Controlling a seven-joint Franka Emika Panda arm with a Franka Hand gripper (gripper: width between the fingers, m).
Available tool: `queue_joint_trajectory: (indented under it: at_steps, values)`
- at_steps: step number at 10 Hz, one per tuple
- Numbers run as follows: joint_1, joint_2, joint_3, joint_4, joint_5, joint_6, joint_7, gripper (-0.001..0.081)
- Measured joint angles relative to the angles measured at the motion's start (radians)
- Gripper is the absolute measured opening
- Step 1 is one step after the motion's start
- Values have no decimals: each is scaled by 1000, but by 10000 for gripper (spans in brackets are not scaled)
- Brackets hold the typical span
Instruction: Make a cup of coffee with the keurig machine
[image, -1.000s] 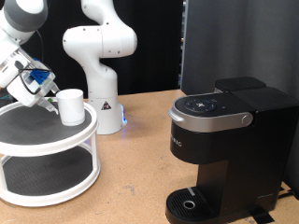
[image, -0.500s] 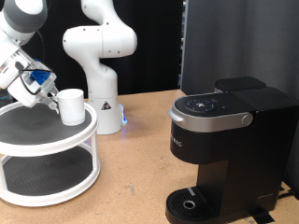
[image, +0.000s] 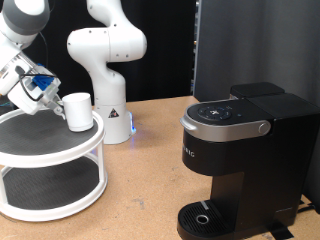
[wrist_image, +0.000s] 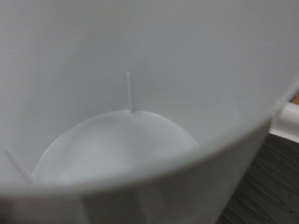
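Note:
The white cup (image: 79, 110) is over the top tier of a round white shelf (image: 52, 150) at the exterior view's left, slightly tilted. My gripper (image: 55, 99) is on the cup's left side and shut on it. The wrist view is filled by the cup's white inside (wrist_image: 131, 140); no fingers show there. The black keurig machine (image: 245, 150) stands at the exterior view's right, lid down, with its silver handle (image: 240, 128) and round drip tray (image: 205, 217) bare. It is far from the cup.
A second white robot arm (image: 105, 55) stands behind the shelf on the wooden table (image: 145, 185). A black panel (image: 255, 45) rises behind the machine. The shelf's lower tier (image: 50, 185) holds nothing.
The cup has shifted a little to the exterior view's right and tilted slightly, with my gripper moving along with it. The machine is unchanged.

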Motion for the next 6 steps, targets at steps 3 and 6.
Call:
queue_joint_trajectory:
  at_steps: [3,6]
  values:
    - [0,-8,3,5,20,-10,5,74]
    - [-2,-42,47,63,42,-124,96,74]
